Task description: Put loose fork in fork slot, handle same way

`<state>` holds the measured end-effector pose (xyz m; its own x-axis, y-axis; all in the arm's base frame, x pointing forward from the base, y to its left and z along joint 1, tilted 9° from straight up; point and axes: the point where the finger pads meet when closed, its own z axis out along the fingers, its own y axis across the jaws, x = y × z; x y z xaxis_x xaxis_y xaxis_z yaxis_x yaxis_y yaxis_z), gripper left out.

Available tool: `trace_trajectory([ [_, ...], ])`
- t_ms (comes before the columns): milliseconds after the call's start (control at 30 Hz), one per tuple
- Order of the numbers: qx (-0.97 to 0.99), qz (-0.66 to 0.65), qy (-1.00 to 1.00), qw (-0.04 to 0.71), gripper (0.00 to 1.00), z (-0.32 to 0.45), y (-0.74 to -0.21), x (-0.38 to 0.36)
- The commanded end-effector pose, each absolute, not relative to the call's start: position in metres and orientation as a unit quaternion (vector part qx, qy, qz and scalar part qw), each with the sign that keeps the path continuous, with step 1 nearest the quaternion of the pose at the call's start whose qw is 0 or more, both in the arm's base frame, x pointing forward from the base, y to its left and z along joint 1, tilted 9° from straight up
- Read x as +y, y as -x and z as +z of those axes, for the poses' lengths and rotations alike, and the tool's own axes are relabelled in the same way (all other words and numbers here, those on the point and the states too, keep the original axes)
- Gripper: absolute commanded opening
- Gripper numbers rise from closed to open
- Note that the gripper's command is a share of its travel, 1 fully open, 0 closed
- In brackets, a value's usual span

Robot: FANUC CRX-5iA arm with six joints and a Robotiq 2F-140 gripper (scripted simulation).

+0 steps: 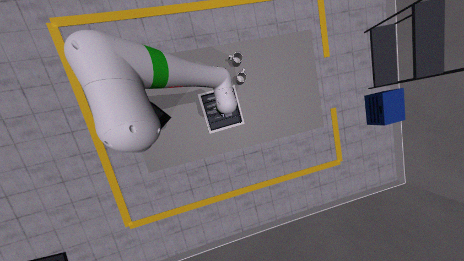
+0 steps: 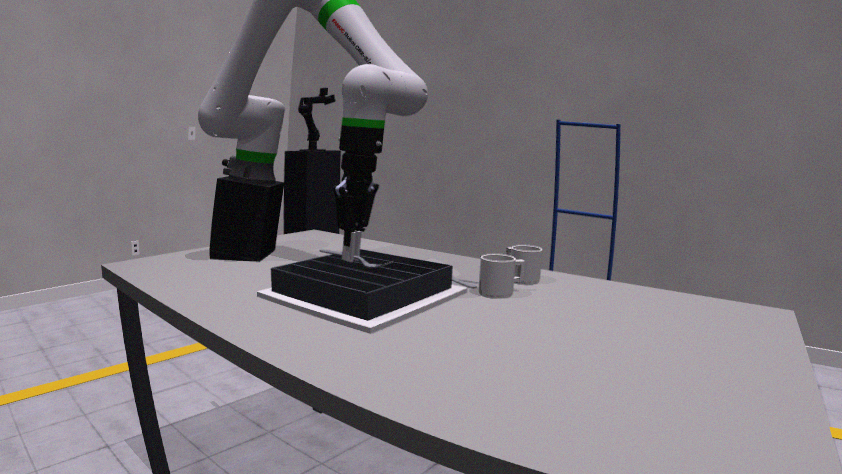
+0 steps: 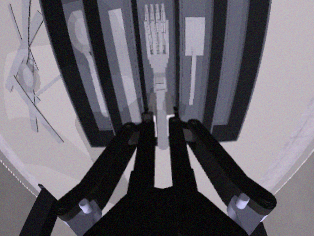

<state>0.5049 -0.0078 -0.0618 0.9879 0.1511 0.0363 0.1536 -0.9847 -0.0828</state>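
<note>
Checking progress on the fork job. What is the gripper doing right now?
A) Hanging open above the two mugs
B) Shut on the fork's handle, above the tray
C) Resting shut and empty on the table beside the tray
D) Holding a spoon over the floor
B: the gripper is shut on the fork by its handle, tines pointing away over the tray slots.
</note>
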Motion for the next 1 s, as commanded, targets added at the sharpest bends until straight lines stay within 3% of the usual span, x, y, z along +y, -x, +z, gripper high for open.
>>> trace_trajectory([
  [0, -0.076, -0.015, 0.996, 0.043, 0.03, -0.069, -0.506, -0.007],
  [967, -0.076, -0.015, 0.996, 0.043, 0.03, -0.106, -0.511, -0.003],
])
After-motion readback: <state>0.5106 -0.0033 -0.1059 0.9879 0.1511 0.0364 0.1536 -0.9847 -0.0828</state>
